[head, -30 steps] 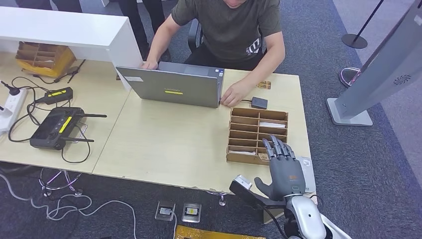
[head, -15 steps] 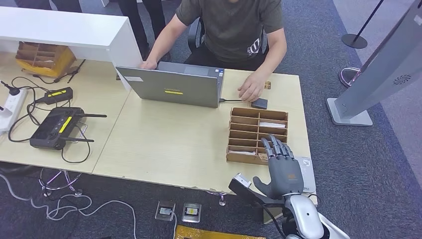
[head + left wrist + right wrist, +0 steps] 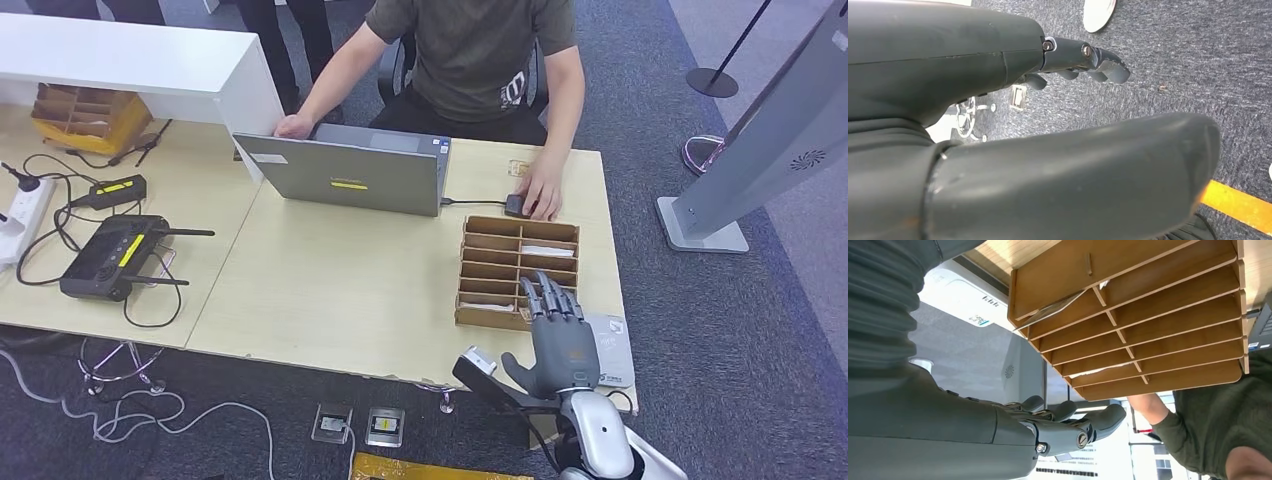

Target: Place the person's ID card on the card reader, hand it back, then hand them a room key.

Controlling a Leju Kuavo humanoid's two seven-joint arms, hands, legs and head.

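My right hand [image 3: 556, 340] hovers with fingers spread and nothing in it, over the near right corner of a wooden slotted rack [image 3: 497, 262] that holds white cards [image 3: 546, 250]. In the right wrist view that hand [image 3: 1013, 427] is empty beside the rack [image 3: 1148, 305]. A flat white device [image 3: 613, 350] lies at the table's near right corner, just right of my hand. Across the table a person's hand [image 3: 543, 188] rests on a small black device [image 3: 513, 205] cabled to the laptop. A pale card [image 3: 518, 167] lies by the far edge. My left hand [image 3: 1013, 65] hangs over carpet, fingers extended, empty.
A grey laptop [image 3: 345, 177] stands open at the far middle of the table, facing the seated person [image 3: 465, 60]. On the left table lie a black router [image 3: 108, 255], cables and a power strip [image 3: 18, 215]. A white counter [image 3: 130, 60] rises at the far left.
The person's hand has moved right from beside the laptop onto the small black device, uncovering the pale card. My right hand has drifted slightly to the left.
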